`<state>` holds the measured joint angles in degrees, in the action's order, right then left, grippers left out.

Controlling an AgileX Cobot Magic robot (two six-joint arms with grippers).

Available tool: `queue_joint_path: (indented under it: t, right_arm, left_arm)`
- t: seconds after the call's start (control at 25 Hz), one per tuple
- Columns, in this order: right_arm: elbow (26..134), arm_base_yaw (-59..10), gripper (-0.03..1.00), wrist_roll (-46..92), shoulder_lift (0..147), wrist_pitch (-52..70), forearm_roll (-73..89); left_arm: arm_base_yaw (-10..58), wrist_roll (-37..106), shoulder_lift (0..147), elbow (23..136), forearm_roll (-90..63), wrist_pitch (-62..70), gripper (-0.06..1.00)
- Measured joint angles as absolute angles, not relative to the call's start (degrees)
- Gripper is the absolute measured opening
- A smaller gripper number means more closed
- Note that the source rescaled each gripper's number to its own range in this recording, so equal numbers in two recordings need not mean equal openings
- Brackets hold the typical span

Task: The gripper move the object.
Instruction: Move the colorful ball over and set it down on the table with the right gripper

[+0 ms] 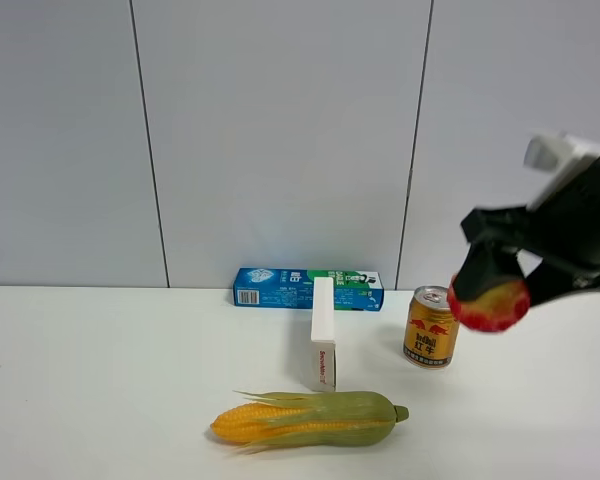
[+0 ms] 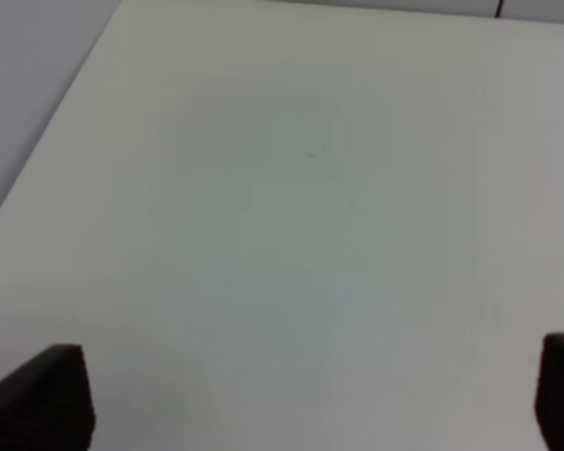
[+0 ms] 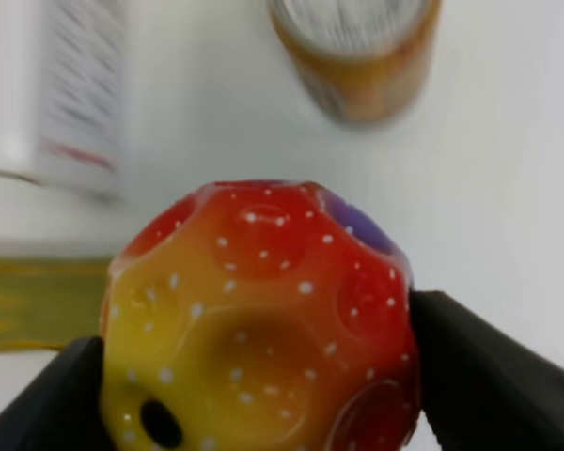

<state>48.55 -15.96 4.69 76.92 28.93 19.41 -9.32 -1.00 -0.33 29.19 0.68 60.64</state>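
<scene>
My right gripper [image 1: 491,288] grips the rainbow ball [image 3: 258,329] aloft near the gold can [image 1: 430,328], left gripper [image 2: 305,395] spread wide and empty; lifted, I judge, not yet set down.

Exterior cam sits out front, a bit above the white table [image 1: 100,400], facing the grey wall [image 1: 280,130] — far enough back to catch the corn cob [image 1: 310,418], white box [image 1: 323,335] and gold can [image 1: 430,327]. Left wrist cam looks down at plain tabletop. Right wrist cam is right up against the rainbow ball [image 3: 263,319] — the blurry can, box and corn behind it also show in the exterior view.
</scene>
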Motion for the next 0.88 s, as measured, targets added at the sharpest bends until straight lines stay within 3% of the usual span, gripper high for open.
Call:
queue_joint_path:
  t: [0.16, 0.32, 0.56, 0.88]
  right_arm:
    - [52.51, -19.28, 0.00, 5.72, 70.97, 30.19, 19.35]
    - [61.75, -23.90, 0.00, 8.81, 76.11, 30.73, 18.32]
    - [81.63, -31.45, 0.00, 12.75, 96.87, 32.68, 17.81]
    - [118.01, -38.82, 0.00, 14.15, 129.64, 45.15, 15.09]
  left_arm:
    - [-9.32, -1.00, -0.33, 29.19, 0.68, 60.64, 1.00]
    - [-9.32, -1.00, -0.33, 29.19, 0.68, 60.64, 1.00]
    - [-9.32, -0.93, -0.33, 29.19, 0.68, 60.64, 1.00]
    - [-9.32, -0.93, -0.33, 29.19, 0.68, 60.64, 1.00]
